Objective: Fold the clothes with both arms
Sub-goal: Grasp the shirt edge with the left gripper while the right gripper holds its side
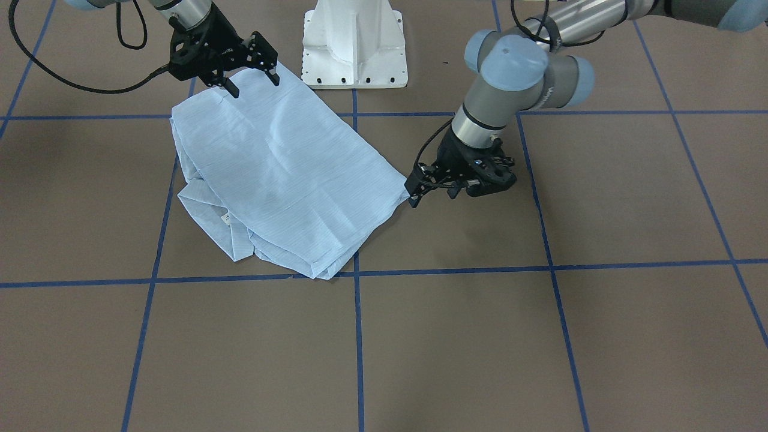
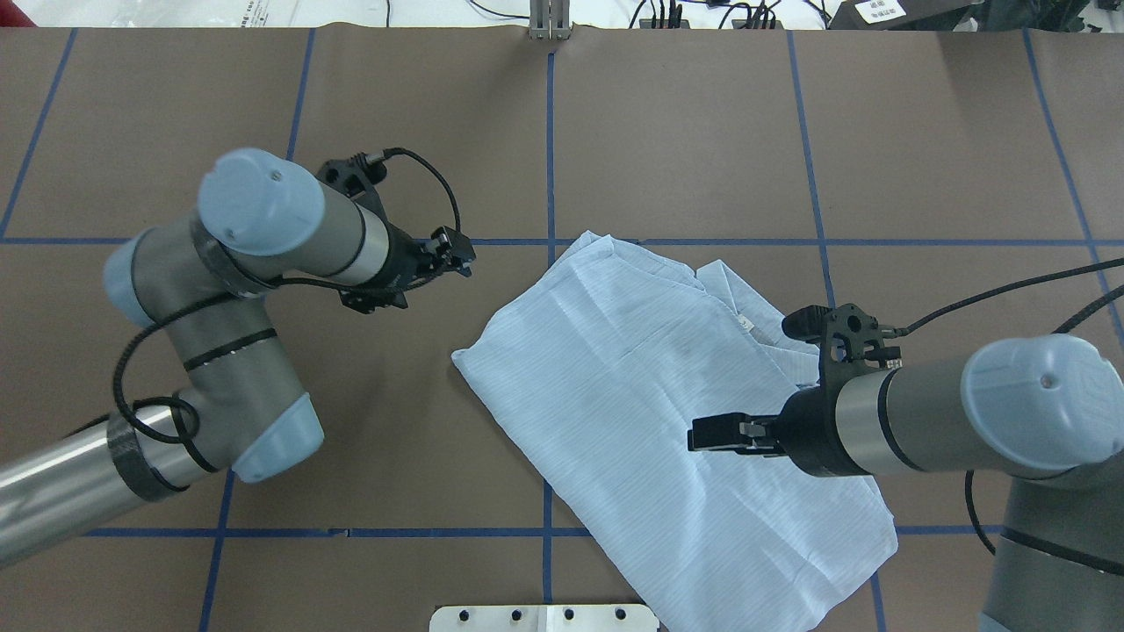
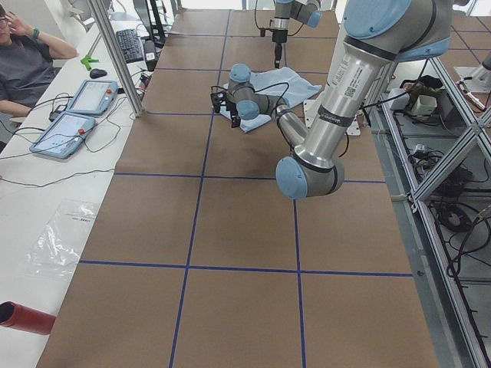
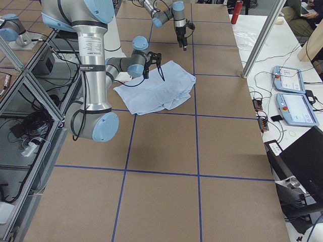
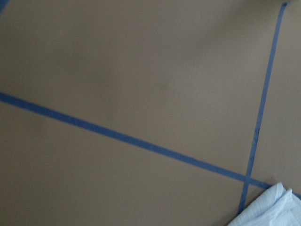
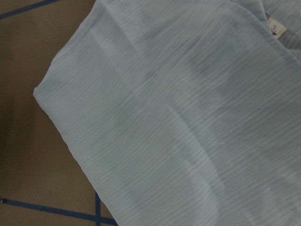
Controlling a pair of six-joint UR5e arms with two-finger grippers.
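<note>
Pale blue, thin striped button-front shirt (image 6: 178, 117) fills the right wrist camera's view. It lies doubled into a rough slanted oblong on the brown paper-covered desk (image 1: 540, 348), just in front of the white pedestal (image 1: 354, 48), with loose layers peeking out along one side. The right black two-finger tool (image 1: 254, 87) hangs spread and empty over the shirt's edge, and the left black tool (image 1: 415, 193) hovers by the opposite corner gripping nothing, its fingers parted. I'd judge the main folds done, with perhaps a tidying fold left.
</note>
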